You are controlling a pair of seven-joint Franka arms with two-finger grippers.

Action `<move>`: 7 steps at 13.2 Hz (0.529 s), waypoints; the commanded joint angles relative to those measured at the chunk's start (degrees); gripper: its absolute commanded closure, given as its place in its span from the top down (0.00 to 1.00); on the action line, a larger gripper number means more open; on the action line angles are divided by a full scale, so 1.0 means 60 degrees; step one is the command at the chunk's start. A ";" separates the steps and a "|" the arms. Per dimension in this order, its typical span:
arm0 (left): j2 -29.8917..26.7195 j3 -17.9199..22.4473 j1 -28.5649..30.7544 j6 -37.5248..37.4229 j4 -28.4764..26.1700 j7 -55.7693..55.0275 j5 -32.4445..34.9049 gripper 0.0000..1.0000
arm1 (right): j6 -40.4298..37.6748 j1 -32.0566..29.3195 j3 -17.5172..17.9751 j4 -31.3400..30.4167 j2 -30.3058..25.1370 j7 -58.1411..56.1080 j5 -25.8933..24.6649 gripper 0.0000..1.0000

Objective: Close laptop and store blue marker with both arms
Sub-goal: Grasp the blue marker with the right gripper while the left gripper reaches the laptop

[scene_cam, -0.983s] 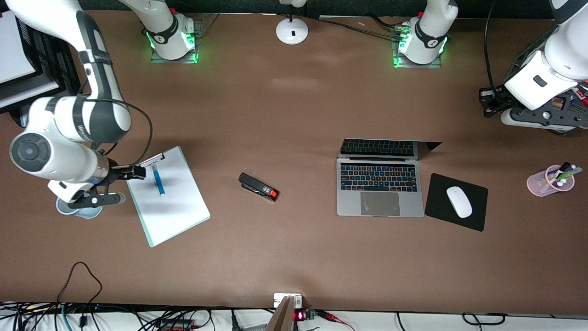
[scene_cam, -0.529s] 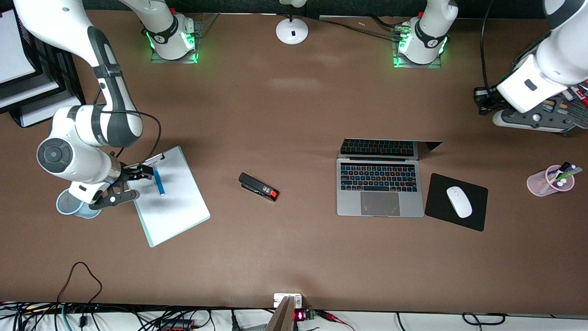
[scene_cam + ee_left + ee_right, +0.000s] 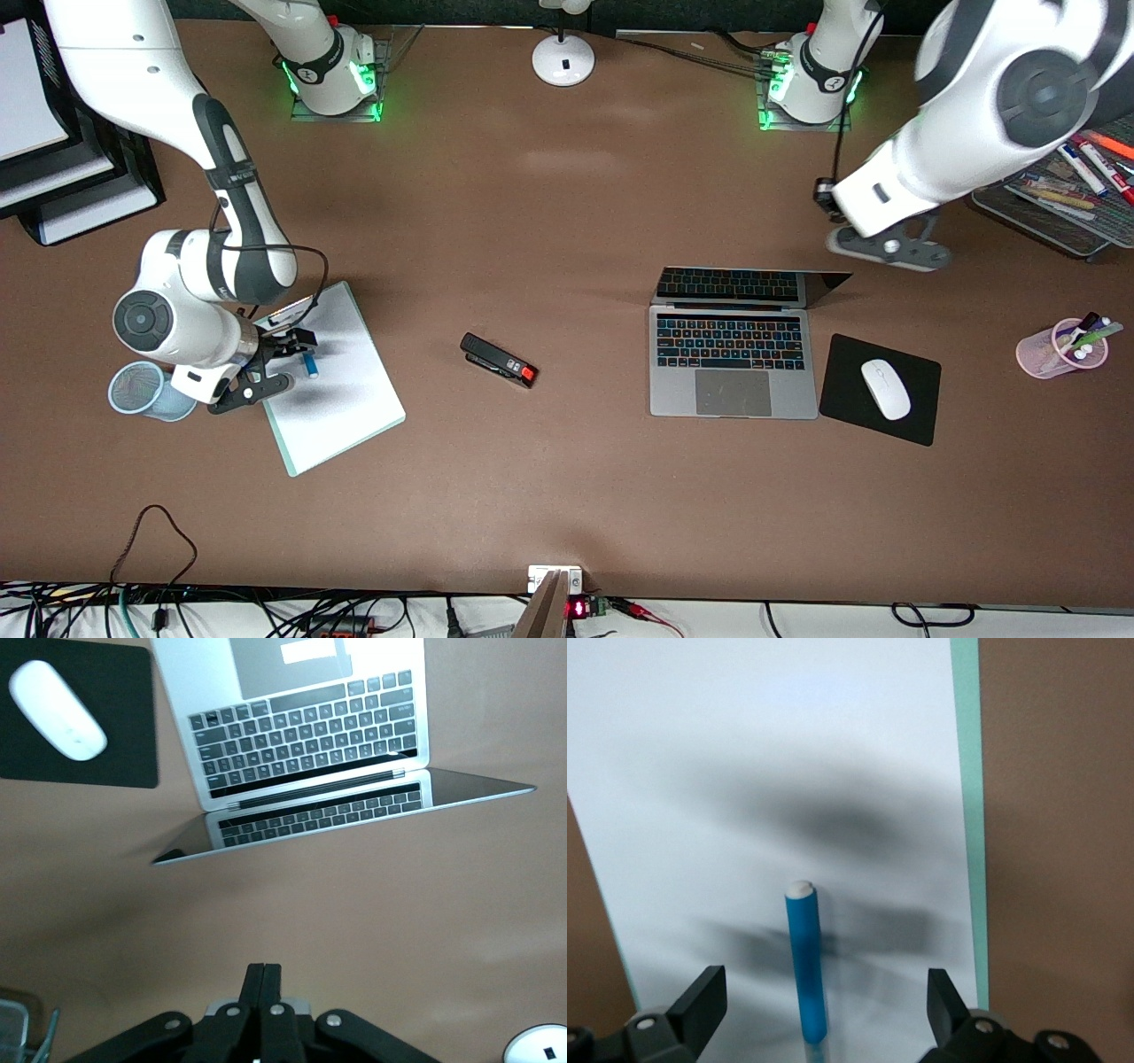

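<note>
The laptop point(image 3: 732, 361) stands open on the table, beside a mouse point(image 3: 885, 389) on its black pad point(image 3: 850, 408). The right gripper point(image 3: 819, 1008) hangs over the clipboard point(image 3: 341, 403), fingers wide apart, and the blue marker point(image 3: 807, 964) lies on the paper between them. The left gripper point(image 3: 263, 1010), fingers pressed together, is over bare table above the laptop's screen edge.

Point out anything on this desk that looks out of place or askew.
Nothing is spilled or damaged. The clipboard lies at a slant to the table edge, with the blue marker loose on its paper. The laptop stands open.
</note>
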 commanded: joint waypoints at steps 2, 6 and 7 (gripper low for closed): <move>-0.0127 -0.0666 0.0047 0.1237 -0.1229 -0.0798 -0.0182 0.00 | 0.0339 -0.0142 0.0402 0.0142 0.0258 -0.0222 0.0195 1.00; 0.0019 -0.1035 0.0048 0.2102 -0.1714 -0.1518 -0.0167 0.00 | 0.0661 -0.0142 0.0418 0.0187 0.0536 -0.0207 0.0196 1.00; 0.0063 -0.1035 0.0062 0.2700 -0.2093 -0.1518 -0.0167 0.00 | 0.0661 -0.0157 0.0417 0.0187 0.0551 -0.0221 0.0196 1.00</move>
